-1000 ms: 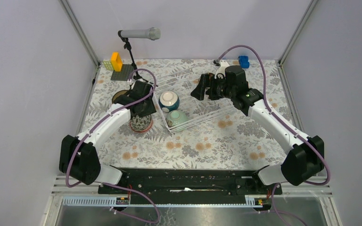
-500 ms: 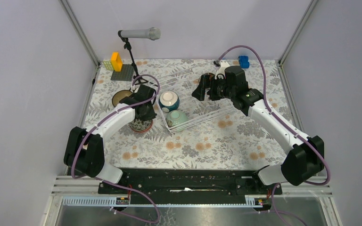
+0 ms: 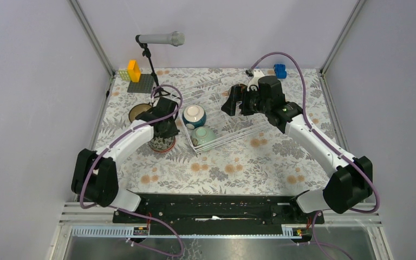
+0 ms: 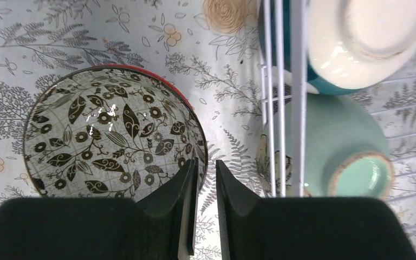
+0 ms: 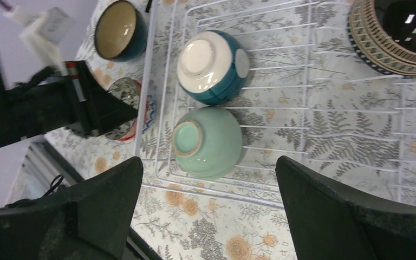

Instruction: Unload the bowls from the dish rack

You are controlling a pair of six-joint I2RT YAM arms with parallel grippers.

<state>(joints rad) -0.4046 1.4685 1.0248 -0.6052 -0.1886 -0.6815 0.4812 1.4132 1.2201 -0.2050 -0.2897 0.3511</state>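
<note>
The white wire dish rack (image 3: 249, 122) lies at mid-table. Inside it, upside down, are a teal bowl (image 3: 194, 115) and a pale green bowl (image 3: 203, 135); both also show in the right wrist view, teal bowl (image 5: 211, 67) and green bowl (image 5: 208, 142). A zigzag bowl (image 5: 395, 38) stands in the rack's far end. The floral bowl (image 4: 114, 135) stands upright on the cloth left of the rack. My left gripper (image 4: 205, 164) is closed to a narrow gap astride its right rim. My right gripper (image 5: 208, 162) hangs wide open and empty above the rack. The pink bowl is out of view.
A dark blue bowl (image 3: 138, 112) stands on the cloth behind the floral bowl. A microphone (image 3: 160, 39) on a black stand, yellow and green blocks (image 3: 134, 73) and a blue block (image 3: 279, 70) are along the back edge. The rack wall (image 4: 281, 81) is just right of my left fingers.
The left arm's elbow and shoulder have swung inward to the right, while its fingertips stay at the floral bowl's rim. The bowl and the right arm have not visibly moved.
</note>
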